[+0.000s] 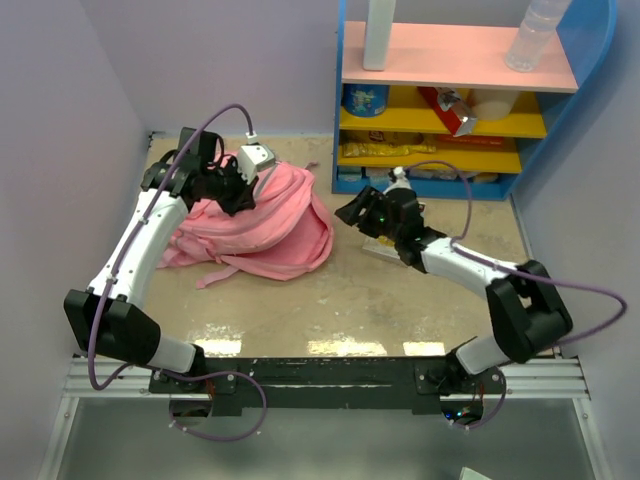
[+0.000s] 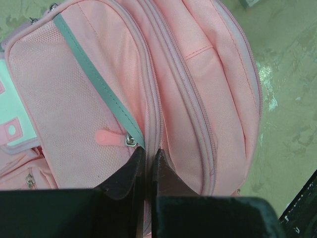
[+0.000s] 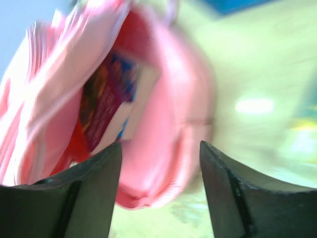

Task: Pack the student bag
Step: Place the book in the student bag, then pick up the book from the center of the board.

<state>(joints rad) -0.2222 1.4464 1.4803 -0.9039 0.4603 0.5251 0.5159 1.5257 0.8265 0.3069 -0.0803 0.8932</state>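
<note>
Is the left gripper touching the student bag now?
Touching. In the left wrist view, the left gripper is shut on the student bag, its tips pinching the pink fabric.

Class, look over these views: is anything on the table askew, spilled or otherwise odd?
The soft pink fabric backpack lies slumped on its side, mouth gaping, a colourful book showing inside. Nothing looks spilled.

Lilac walls enclose a worn beige tabletop; a blue shelf unit stands back right.
</note>
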